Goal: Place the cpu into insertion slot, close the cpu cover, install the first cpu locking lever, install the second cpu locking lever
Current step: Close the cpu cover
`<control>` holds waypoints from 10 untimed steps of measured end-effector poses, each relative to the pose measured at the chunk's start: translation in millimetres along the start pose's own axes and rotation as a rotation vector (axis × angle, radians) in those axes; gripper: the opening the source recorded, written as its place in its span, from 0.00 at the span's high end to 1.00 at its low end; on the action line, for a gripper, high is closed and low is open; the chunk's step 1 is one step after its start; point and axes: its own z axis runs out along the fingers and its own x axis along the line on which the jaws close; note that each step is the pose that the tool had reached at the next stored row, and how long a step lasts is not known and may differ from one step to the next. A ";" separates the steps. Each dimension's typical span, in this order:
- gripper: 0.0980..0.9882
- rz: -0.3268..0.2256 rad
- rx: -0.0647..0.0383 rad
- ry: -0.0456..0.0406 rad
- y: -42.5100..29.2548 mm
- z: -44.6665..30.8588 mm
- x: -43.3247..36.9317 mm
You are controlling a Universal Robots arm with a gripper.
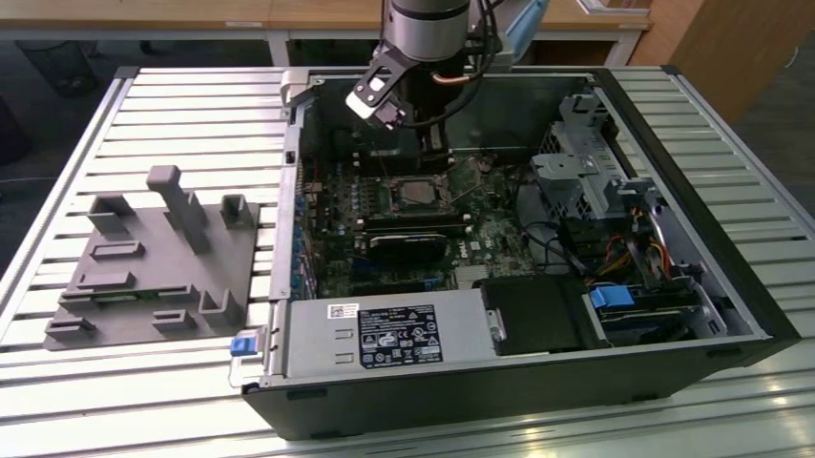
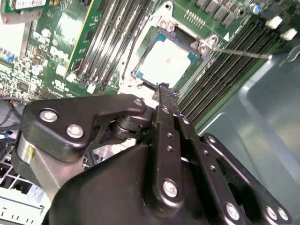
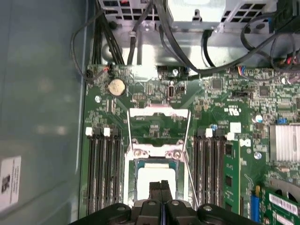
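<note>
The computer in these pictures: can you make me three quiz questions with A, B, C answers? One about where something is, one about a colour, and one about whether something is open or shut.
1. Where is the cpu?
A. held in the jaws
B. lying in the insertion slot
C. on the floor

2. What colour is the circuit board?
A. green
B. red
C. white

3. How is the cpu cover?
A. shut down over the chip
B. swung open, off the chip
C. bent in half

Answers:
1. B: in both wrist views the pale square sits inside the slot's rim, while the jaws of the gripper are shut on nothing.
2. A: the board is green all around the slot.
3. B: the silvery frame lies beside the slot and green board shows through its window.
</note>
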 end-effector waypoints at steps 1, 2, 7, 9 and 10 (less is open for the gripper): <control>0.99 0.000 0.001 0.0021 2.5 0.2 0.0; 0.99 0.000 0.003 0.0035 4.9 0.3 -0.1; 0.99 0.001 0.008 0.0090 12.2 0.9 -0.1; 0.99 0.001 0.011 0.0111 16.9 1.3 -0.1; 0.99 0.001 0.013 0.0114 19.0 1.5 -0.1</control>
